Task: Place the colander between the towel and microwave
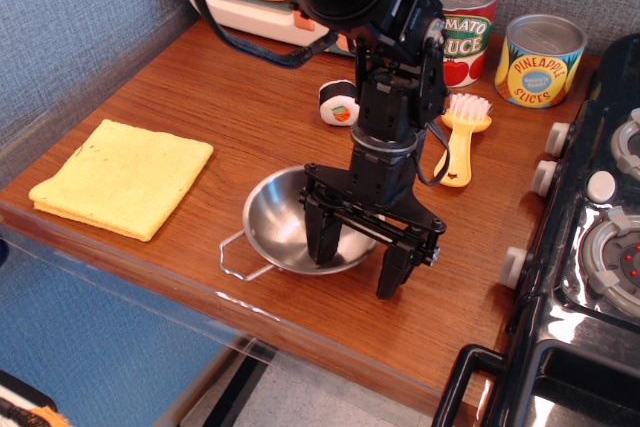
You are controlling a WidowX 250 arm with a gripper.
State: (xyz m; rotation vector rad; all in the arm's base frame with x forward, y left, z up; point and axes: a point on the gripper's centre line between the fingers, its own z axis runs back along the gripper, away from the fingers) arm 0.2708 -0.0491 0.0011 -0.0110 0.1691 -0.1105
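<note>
- Gripper (pixel 358 250) low over the near right part of the wooden counter (pixel 200 107), fingers spread wide apart, holding nothing
- One finger (pixel 322 232) sits inside the colander (pixel 280 227); the other (pixel 393 267) is outside its right rim, so the rim lies between them
- Whether either finger touches the steel cannot be told
- Colander rests upright near the counter's front edge, one wire handle pointing front-left
- Towel (pixel 122 175) lies flat at the left, well apart from the colander
- Microwave (pixel 235 2) stands at the back, partly hidden by the arm
- Sushi piece (pixel 338 102) and yellow brush (pixel 460 142) lie behind the colander
- Two cans at the back: tomato sauce (pixel 466 22) and pineapple slices (pixel 540 59)
- Black stove (pixel 590 247) at the right edge
</note>
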